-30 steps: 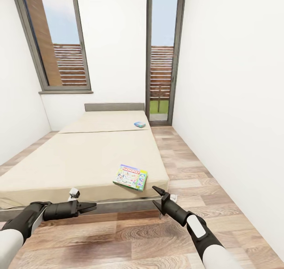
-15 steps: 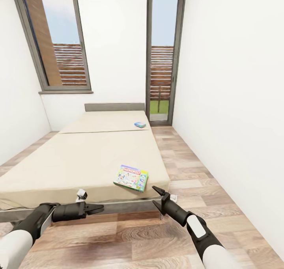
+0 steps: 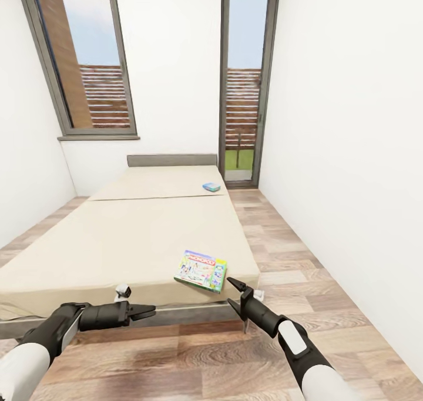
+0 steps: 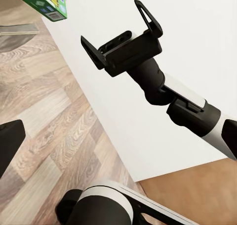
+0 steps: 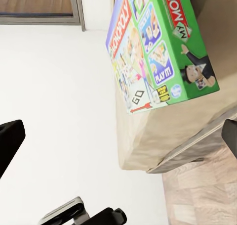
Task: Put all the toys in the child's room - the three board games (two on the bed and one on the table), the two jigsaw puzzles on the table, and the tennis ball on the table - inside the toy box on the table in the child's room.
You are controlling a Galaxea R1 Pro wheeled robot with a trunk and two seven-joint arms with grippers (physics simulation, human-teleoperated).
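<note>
As base rolls nearer, bed [image 3: 117, 236] looms larger; green board game [image 3: 201, 270] at bed's near corner, blue one [image 3: 211, 186] toward headboard. Right end effector [image 3: 239, 293] wide open, empty, just beside green box. Left end effector [image 3: 148, 313] wide open, empty. Pickup looks next.

Bed [image 3: 117, 236] ahead, headboard [image 3: 171, 160] at its far end against the far wall. On the mattress near the front right corner, a board game [image 3: 201, 270]; a second board game [image 3: 211, 186] far back by the right edge, near the headboard. Behind the bed, a window [image 3: 82, 60] to the left, a glass door [image 3: 244, 83] to the right. Wood floor [image 3: 282, 248] along the bed's right side and in front. Left gripper [image 3: 148, 312] before the bed's front edge; right gripper [image 3: 241, 294] just off the front right corner, beside the nearer game.
</note>
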